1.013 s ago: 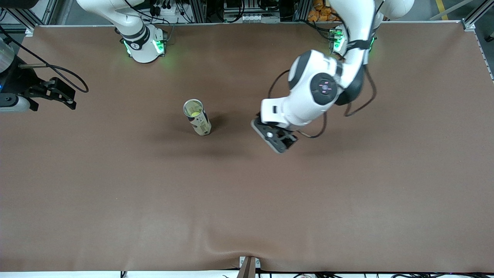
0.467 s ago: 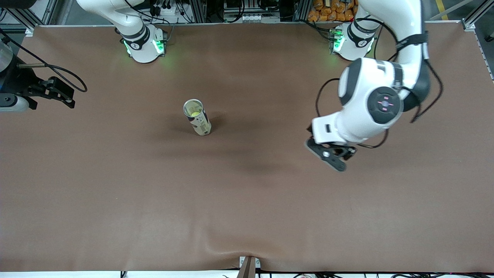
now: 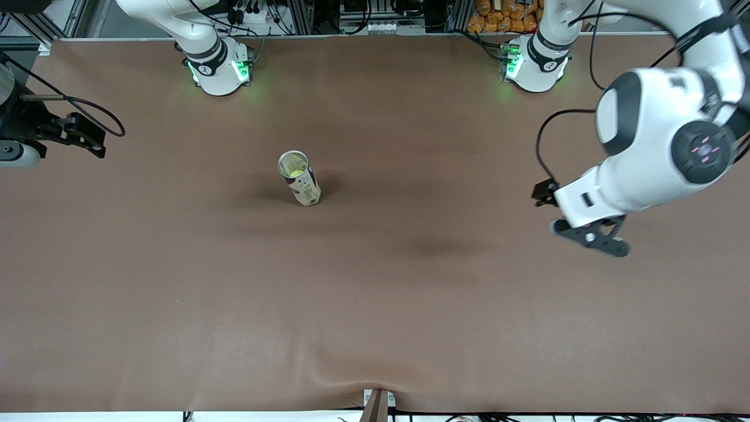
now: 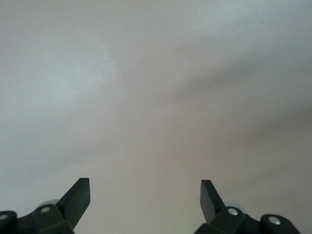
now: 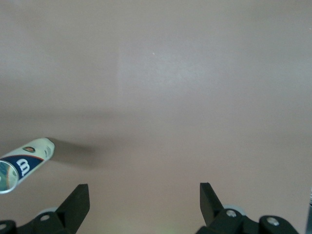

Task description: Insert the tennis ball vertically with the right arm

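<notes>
A tennis ball can (image 3: 299,179) stands upright mid-table with its top open, and a yellow-green tennis ball (image 3: 295,171) shows inside it. My right arm, white with black sections and a dark joint cap (image 3: 702,149), holds the right gripper (image 3: 589,239) open and empty, high over bare table well away from the can. The right wrist view shows its open gripper (image 5: 145,191) and the can (image 5: 27,163) off to one side. My left gripper (image 3: 88,140) hangs open and empty over its own end of the table. The left wrist view (image 4: 145,187) shows only bare table.
A brown mat (image 3: 375,305) covers the whole table. Both arm bases (image 3: 218,67) (image 3: 534,61) stand along the table's edge farthest from the front camera. A metal clamp (image 3: 378,403) sits at the nearest edge.
The left arm has swung fast from beside the can out toward its own end of the table. The right gripper has drifted slightly away from the can. The can has not moved.
</notes>
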Controlling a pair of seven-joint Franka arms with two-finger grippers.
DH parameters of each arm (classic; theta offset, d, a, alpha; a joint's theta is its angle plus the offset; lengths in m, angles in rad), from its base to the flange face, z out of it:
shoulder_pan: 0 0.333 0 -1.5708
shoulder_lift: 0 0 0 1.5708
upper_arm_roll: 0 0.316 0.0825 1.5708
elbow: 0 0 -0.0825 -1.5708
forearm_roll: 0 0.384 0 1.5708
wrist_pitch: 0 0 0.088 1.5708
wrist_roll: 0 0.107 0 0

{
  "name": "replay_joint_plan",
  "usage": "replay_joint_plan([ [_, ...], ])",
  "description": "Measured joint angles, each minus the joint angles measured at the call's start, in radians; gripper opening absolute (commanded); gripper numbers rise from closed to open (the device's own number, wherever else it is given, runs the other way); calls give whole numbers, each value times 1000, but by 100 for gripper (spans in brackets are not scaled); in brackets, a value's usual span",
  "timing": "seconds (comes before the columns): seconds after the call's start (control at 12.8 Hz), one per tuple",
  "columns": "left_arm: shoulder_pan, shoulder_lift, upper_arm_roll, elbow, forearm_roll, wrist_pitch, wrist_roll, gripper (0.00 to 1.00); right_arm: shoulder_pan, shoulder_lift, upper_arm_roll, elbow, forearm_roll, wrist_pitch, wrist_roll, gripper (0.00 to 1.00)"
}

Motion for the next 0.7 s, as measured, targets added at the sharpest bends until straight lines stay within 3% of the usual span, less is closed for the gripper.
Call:
replay_joint_plan([
  [0.31, 64, -112, -17, 4, 44, -113, -133, 100, 16, 0, 4, 10, -12, -11, 0, 100],
  [0.7, 360, -253, -296, 5, 190, -136, -155, 100, 15, 0, 4, 11, -14, -12, 0, 100],
])
